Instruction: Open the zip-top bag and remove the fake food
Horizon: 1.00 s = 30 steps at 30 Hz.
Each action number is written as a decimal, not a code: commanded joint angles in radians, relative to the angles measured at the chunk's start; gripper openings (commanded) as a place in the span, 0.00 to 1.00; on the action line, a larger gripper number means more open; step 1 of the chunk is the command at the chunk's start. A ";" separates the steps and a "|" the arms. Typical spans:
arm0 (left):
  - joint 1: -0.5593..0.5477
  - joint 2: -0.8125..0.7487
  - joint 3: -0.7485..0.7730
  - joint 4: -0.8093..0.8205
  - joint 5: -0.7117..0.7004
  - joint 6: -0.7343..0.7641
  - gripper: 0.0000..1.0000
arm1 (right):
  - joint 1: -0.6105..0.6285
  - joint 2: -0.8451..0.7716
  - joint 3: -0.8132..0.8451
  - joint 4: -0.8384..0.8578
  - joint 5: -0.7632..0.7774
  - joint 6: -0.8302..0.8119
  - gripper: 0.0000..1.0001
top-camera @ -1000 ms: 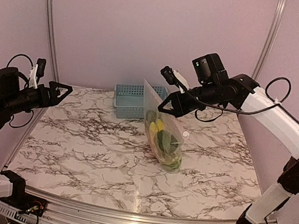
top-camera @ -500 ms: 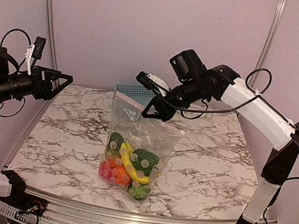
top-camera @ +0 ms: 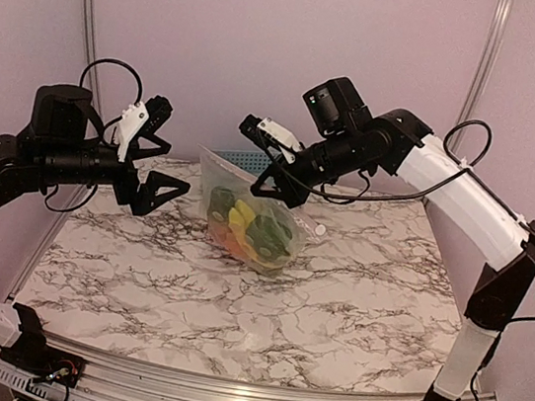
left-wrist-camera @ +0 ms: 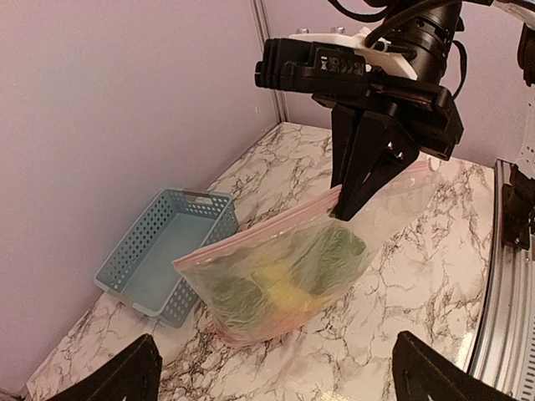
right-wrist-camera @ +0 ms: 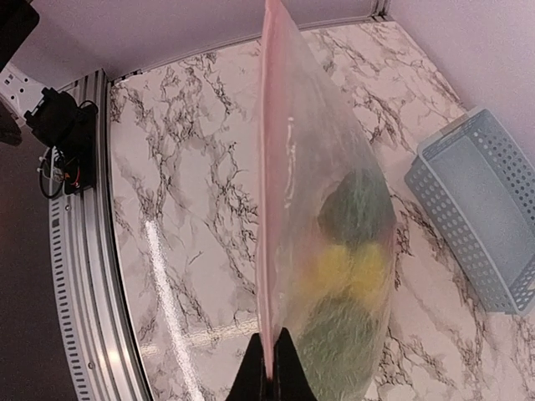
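Observation:
The zip-top bag (top-camera: 245, 219) hangs above the table, held by its pink zip edge. The fake food (top-camera: 247, 226) sits inside it: yellow, green and orange pieces show through. My right gripper (top-camera: 277, 176) is shut on the zip strip near the middle; in the right wrist view its fingertips (right-wrist-camera: 272, 372) pinch the strip, and the bag (right-wrist-camera: 334, 251) stretches away from them. My left gripper (top-camera: 162, 152) is wide open and empty, left of the bag and apart from it. In the left wrist view the bag (left-wrist-camera: 284, 276) hangs ahead between the left gripper's spread fingers (left-wrist-camera: 125, 376).
A light blue slatted basket (top-camera: 236, 160) stands at the back of the marble table, partly behind the bag; it also shows in the left wrist view (left-wrist-camera: 163, 251) and the right wrist view (right-wrist-camera: 485, 200). A metal rail (right-wrist-camera: 92, 251) edges the table.
My right gripper has tilted the bag, so the food sits closer to the basket. My left arm has swung in to the right, towards the bag, gripper open.

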 commanded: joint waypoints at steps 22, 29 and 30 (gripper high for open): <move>-0.226 0.171 0.055 0.109 -0.227 0.452 0.57 | 0.105 -0.031 0.007 -0.006 -0.009 -0.050 0.00; -0.231 0.144 0.013 0.058 -0.362 0.404 0.17 | 0.106 -0.056 -0.006 0.027 0.002 -0.061 0.00; -0.230 0.137 -0.002 0.061 -0.379 0.398 0.18 | 0.105 -0.060 -0.011 0.030 0.003 -0.063 0.00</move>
